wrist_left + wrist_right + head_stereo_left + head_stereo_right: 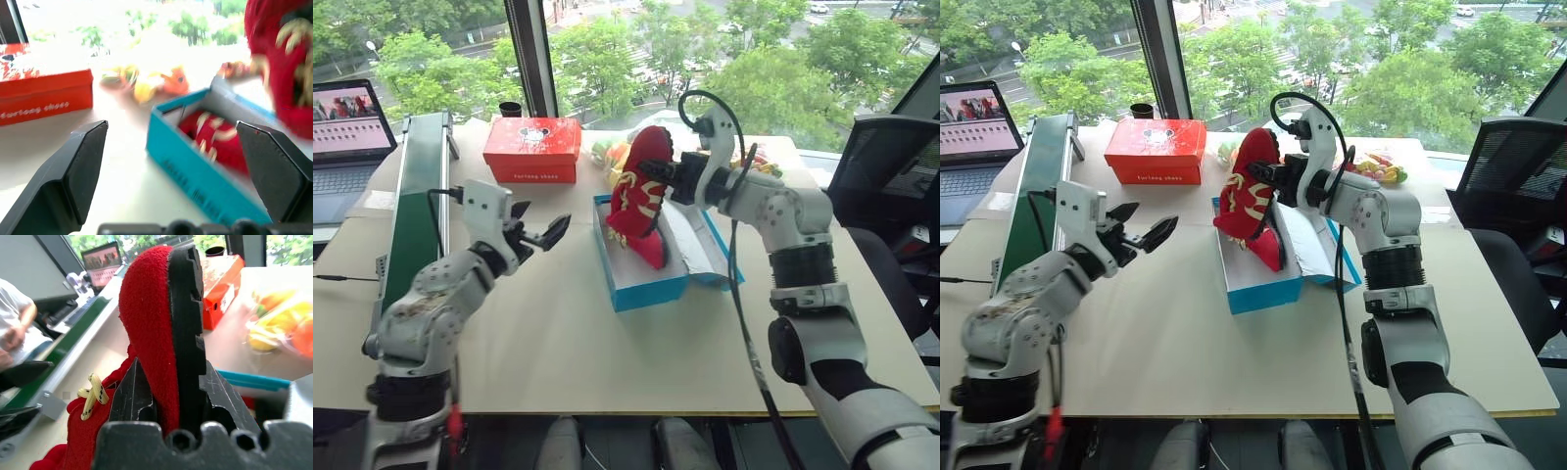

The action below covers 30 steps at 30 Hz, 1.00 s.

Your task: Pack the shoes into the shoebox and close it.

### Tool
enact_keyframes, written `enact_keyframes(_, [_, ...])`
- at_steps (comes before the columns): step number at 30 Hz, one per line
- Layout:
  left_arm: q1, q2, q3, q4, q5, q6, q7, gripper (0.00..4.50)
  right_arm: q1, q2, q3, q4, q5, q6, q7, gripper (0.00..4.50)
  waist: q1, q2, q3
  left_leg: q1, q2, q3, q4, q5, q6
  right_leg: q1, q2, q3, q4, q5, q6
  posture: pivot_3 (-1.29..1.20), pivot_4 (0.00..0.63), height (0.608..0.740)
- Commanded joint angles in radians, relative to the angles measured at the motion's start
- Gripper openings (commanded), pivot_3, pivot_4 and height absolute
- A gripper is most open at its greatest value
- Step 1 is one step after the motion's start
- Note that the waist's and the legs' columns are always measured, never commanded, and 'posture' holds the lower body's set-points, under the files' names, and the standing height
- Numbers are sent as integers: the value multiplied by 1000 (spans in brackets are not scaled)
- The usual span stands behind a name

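Table [558, 343]: broad bare surface toward near edge and left of shoebox; far edge crowded by red-orange box [532, 149] and toys [610, 154]. Shoebox [641, 284] mid-table, open, long axis running near to far, lid [710, 245] folded down on right side. One shoe [215, 139] lying inside along box length. Second shoe [641, 191] held over box, upright, long axis near vertical, black sole facing right arm. Right gripper [658, 174] clamped on that shoe, across sole and upper. Left gripper [536, 230] spread wide, holding nothing, well left of shoebox.
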Motion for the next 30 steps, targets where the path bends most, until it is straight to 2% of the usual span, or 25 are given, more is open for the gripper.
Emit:
enact_keyframes(1, [0,21,6,-32,23,-44,-50,4500,-45,-1,92,62,-94,-89,127,466,4,0,0,0,0,0,0,0,0,0,0,0,0,0,0,0,150,739])
enact_keyframes(14, [31,-48,-5,-110,46,-25,-7,4500,-48,-7,179,97,-224,-125,329,466,3,0,0,-1,1,0,2,0,0,0,0,0,1,0,0,0,150,739])
enact_keyframes(16, [54,-39,-24,-117,85,-37,-5,4500,-6,-38,250,23,-243,-139,445,466,3,0,0,-1,1,0,2,0,0,0,0,0,2,0,0,0,150,739])
enact_keyframes(18, [84,-41,-33,-132,100,-45,-10,4500,14,-61,296,0,-275,-162,501,466,3,0,0,-1,0,0,2,0,0,0,0,0,1,0,0,0,150,739])
enact_keyframes(21, [105,-51,-39,-153,102,-48,-14,4500,14,-59,324,41,-321,-219,513,466,4,0,0,-1,0,0,2,0,0,0,0,0,1,0,0,0,150,739])
enact_keyframes(30, [113,-46,-16,-182,104,-38,-10,4500,8,45,413,285,-505,-499,465,466,2,0,0,2,1,0,2,0,0,2,0,0,2,0,0,0,150,739])
